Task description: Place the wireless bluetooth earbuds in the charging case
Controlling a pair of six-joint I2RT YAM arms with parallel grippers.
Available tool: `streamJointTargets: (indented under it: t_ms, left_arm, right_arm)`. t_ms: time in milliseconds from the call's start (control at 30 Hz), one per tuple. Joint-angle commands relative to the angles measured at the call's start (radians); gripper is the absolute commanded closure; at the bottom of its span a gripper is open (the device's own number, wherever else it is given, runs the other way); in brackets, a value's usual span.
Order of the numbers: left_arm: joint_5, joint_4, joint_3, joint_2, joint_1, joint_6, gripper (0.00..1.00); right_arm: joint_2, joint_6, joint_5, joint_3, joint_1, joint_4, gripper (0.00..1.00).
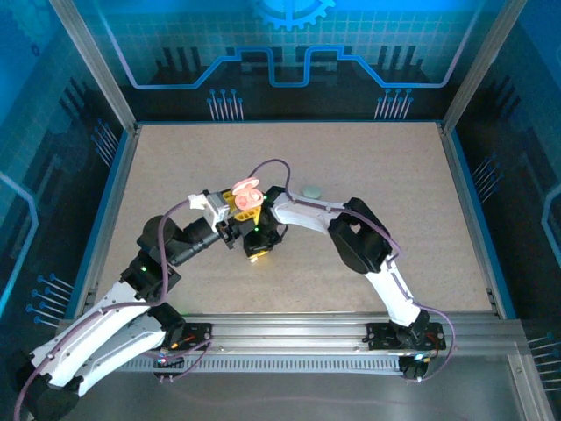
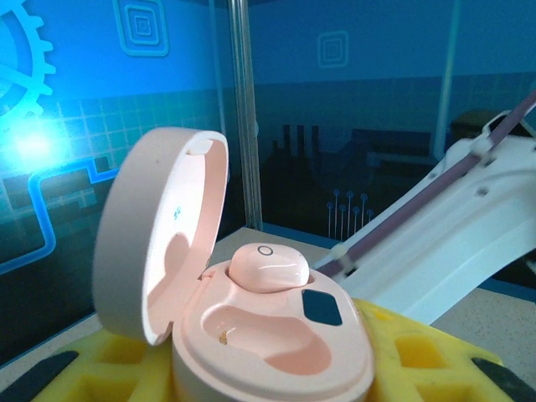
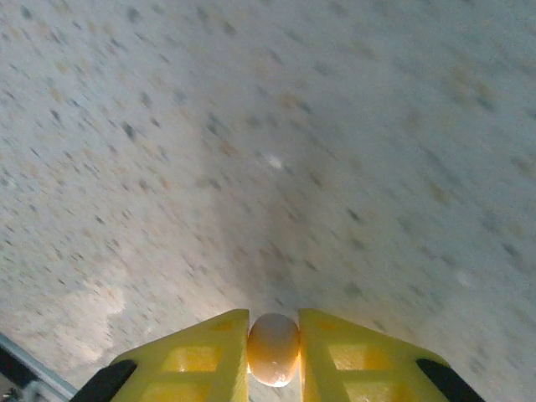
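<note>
Right gripper (image 3: 274, 325), nearest the arm bases, points down at the table (image 3: 268, 126). Its yellow fingers (image 3: 201, 356) are closed on a small pale earbud (image 3: 273, 350), one tip pressing each side. The surface beneath is blurred, so I cannot tell whether the earbud is clear of the table.

Just beyond, the left gripper (image 2: 272, 364) is clamped on the sides of a pink case (image 2: 335, 368). It holds the case raised with the open face up, probably so that the other arm can lower an earbud in from above. The lid (image 2: 159, 251) stands hinged upright on the left, out of the way. Inside, a pink earbud (image 2: 268, 266) sits in the far slot. The near slot (image 2: 260, 335) is empty and looks like the place meant for the pinched earbud.

Behind the case, the white right arm (image 2: 469, 218) slants across the right of that view, showing how close the two arms work.

Farther out, a pale teal oval (image 1: 311, 189), seemingly another case, lies on the table, apart from both grippers.
</note>
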Motion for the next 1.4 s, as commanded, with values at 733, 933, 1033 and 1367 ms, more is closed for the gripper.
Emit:
streamJointTargets:
  t_ms: [733,933,1033,1367]
  left_arm:
    - [0.038,0.082,0.036,0.07,-0.006,-0.023,0.67]
    - [0.038,0.083,0.039,0.075,-0.005,-0.023,0.67]
    - [0.041,0.087,0.038,0.08,-0.006,-0.026,0.67]
    - [0.045,0.096,0.04,0.092,-0.004,-0.03,0.67]
  right_arm:
    - [-0.386,-0.08,0.075,-0.588,-0.212,0.046,0.73]
    - [-0.395,-0.071,0.037,-0.598,-0.212,0.056,0.71]
    - [-0.414,-0.06,0.017,-0.608,-0.212,0.062,0.71]
    - [-0.447,-0.023,-0.043,-0.621,-0.205,0.088,0.7]
